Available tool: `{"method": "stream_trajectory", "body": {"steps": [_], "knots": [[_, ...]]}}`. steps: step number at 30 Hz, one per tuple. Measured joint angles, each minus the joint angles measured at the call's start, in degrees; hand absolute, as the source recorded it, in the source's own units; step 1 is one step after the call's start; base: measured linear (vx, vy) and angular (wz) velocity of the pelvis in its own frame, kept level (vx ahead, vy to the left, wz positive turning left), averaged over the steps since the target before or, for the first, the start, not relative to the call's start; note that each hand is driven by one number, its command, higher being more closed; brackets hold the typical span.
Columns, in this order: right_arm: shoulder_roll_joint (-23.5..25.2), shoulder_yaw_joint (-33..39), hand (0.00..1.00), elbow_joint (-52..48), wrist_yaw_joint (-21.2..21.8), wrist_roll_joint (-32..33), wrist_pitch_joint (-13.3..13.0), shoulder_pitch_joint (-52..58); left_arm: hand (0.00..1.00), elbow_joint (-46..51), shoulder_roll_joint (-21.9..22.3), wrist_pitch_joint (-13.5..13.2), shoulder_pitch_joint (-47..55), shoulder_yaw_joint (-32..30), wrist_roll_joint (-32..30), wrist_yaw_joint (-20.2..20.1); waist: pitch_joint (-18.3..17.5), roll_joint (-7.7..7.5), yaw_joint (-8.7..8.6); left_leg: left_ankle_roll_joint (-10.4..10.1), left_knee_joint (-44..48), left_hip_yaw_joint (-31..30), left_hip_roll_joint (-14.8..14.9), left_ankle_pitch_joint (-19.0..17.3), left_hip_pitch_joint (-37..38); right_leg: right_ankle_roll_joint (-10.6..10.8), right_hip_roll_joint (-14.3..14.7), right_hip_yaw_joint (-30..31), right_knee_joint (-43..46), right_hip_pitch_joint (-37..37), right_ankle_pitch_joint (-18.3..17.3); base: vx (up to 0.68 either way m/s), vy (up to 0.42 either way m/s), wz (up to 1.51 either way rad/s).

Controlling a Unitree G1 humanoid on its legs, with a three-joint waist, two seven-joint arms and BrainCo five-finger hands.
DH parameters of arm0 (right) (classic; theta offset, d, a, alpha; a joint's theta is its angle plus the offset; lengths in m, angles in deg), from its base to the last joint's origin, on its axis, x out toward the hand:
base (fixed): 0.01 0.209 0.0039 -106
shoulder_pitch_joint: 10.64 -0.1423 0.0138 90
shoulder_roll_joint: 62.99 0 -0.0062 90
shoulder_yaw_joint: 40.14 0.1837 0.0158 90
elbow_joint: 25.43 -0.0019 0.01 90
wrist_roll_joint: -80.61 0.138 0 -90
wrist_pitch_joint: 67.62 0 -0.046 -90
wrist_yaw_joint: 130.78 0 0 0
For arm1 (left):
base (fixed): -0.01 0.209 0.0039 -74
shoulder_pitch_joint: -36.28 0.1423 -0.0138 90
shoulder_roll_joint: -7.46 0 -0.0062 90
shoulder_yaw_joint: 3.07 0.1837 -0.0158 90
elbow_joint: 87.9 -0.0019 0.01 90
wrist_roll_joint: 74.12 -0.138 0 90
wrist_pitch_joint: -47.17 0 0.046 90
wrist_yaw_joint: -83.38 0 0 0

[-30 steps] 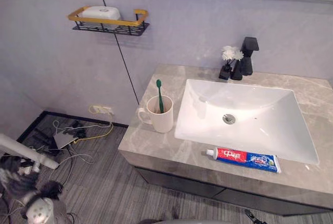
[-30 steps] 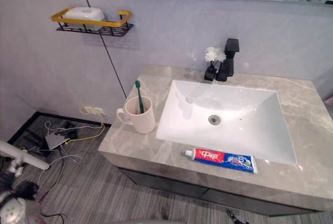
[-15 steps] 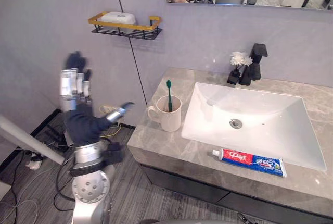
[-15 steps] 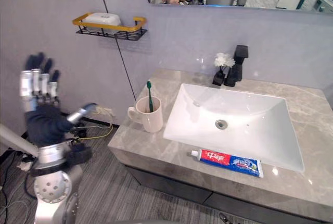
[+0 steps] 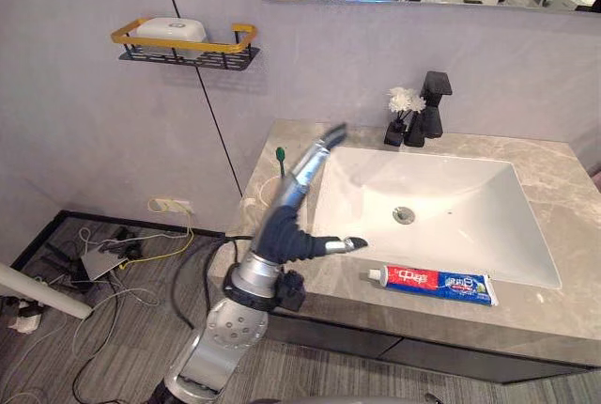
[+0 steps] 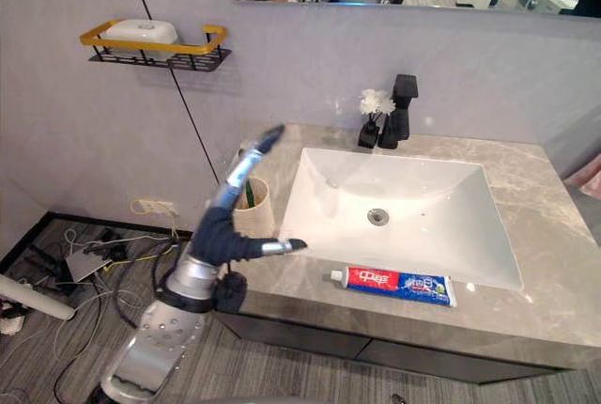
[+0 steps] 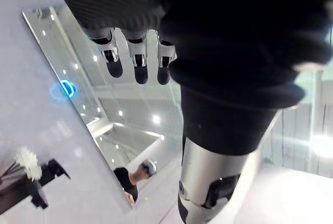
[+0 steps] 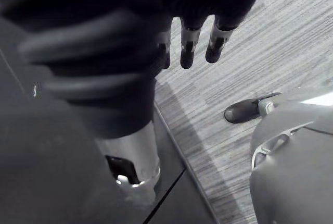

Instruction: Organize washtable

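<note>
My left hand (image 5: 286,230) is raised over the left end of the grey marble counter (image 5: 554,315), open, with straight fingers pointing up toward the sink's back left corner and the thumb out toward the toothpaste. It stands in front of the cream cup (image 6: 254,207) and covers most of it. The green toothbrush (image 5: 280,154) pokes up from the cup behind the fingers. A red, white and blue toothpaste tube (image 5: 432,284) lies flat on the counter's front strip, before the white sink (image 5: 451,221). My right hand (image 8: 190,41) hangs open above the floor.
A black faucet (image 5: 434,105) and a small vase of white flowers (image 5: 405,103) stand behind the sink. A yellow-railed wire shelf (image 5: 188,45) with a white soap box hangs on the wall at left. Cables lie on the floor below.
My left arm has swung from beside the counter, low at left, up over its left end in front of the cup. The camera has shifted too.
</note>
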Motion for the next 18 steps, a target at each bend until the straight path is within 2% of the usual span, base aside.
{"method": "stream_trajectory", "body": {"steps": [4,8,13,18], "knots": [[0.0,-1.7,0.00,0.0,0.0,-0.5,0.0,-0.1,0.00,-5.6,-0.7,0.1,-0.9,4.5,-2.2,-3.6,0.0,0.00,-1.36,0.0,-0.2,0.2,0.0,0.0,0.0,0.1,-0.1,1.0,0.2,-0.4,0.1,-0.04,0.014,-0.06],[-0.2,-1.5,0.00,-0.1,0.0,-0.6,0.0,-0.3,0.00,-11.3,-1.9,1.0,-2.4,5.8,-2.4,-5.8,0.0,0.23,-1.61,0.0,-0.5,0.3,0.1,0.0,0.2,-0.1,0.3,0.9,-0.6,-0.3,0.9,-0.04,0.001,-0.06],[-0.8,-0.9,0.00,-0.6,0.0,-1.7,0.0,-0.3,0.00,-15.2,-1.8,2.1,-2.5,6.1,-4.4,-7.0,0.2,1.05,-1.88,0.0,-0.9,0.3,0.0,0.0,0.2,-0.2,0.4,0.6,-2.4,0.4,2.0,-0.02,0.001,0.00],[-1.1,-0.8,0.00,-2.4,0.0,-1.9,0.2,-1.0,0.00,-18.9,-1.0,3.4,-2.6,6.1,-4.5,-7.1,1.0,2.22,-3.35,0.0,-1.2,0.2,0.0,0.0,0.3,-0.1,0.4,0.2,-2.4,0.4,2.0,0.00,0.000,0.01]]}}
